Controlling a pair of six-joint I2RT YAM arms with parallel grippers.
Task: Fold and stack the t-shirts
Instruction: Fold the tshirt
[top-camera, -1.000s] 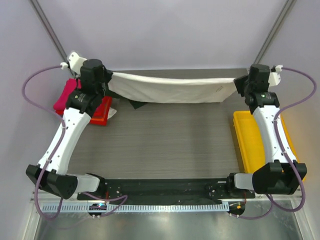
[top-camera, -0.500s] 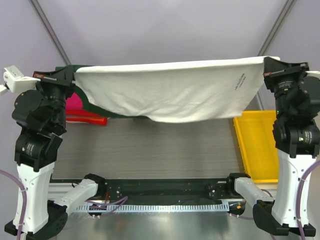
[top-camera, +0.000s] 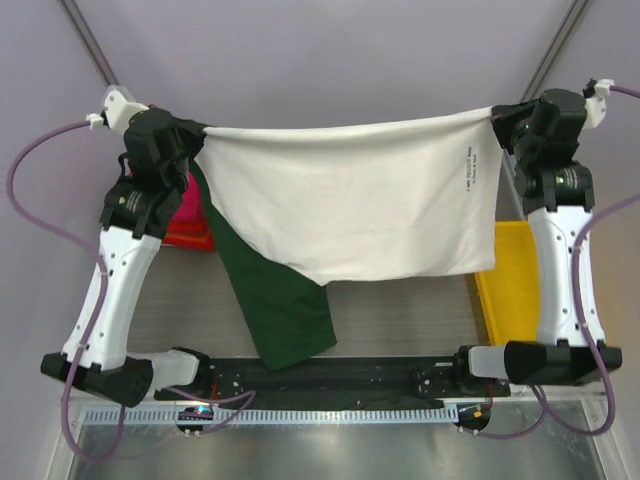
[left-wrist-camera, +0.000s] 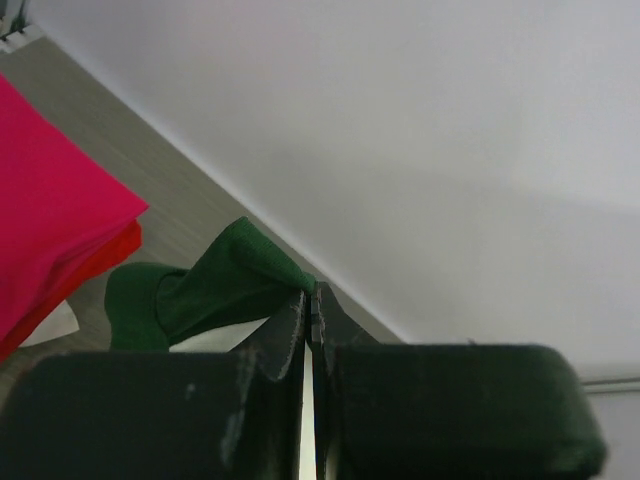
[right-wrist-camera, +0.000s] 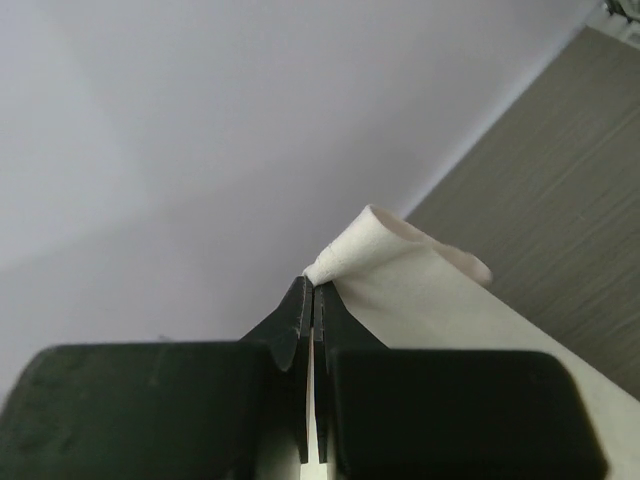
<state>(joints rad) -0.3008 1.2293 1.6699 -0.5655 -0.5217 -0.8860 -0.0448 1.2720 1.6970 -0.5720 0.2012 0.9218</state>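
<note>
My left jaws and right jaws are pinched shut on the top corners of the cream t-shirt, stretched across the upper frame above the desk. I should lower both evenly so the hanging green part lands flat.

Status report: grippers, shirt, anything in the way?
Left gripper, right gripper shut on cream-white t-shirt, spread midair. Green part hangs low. Yellow tray at right.

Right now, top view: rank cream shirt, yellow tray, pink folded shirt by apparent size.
1. cream shirt: largest, though lifted nearer the camera.
2. yellow tray: partly covered by the shirt.
3. pink folded shirt: only a sliver showing.
</note>
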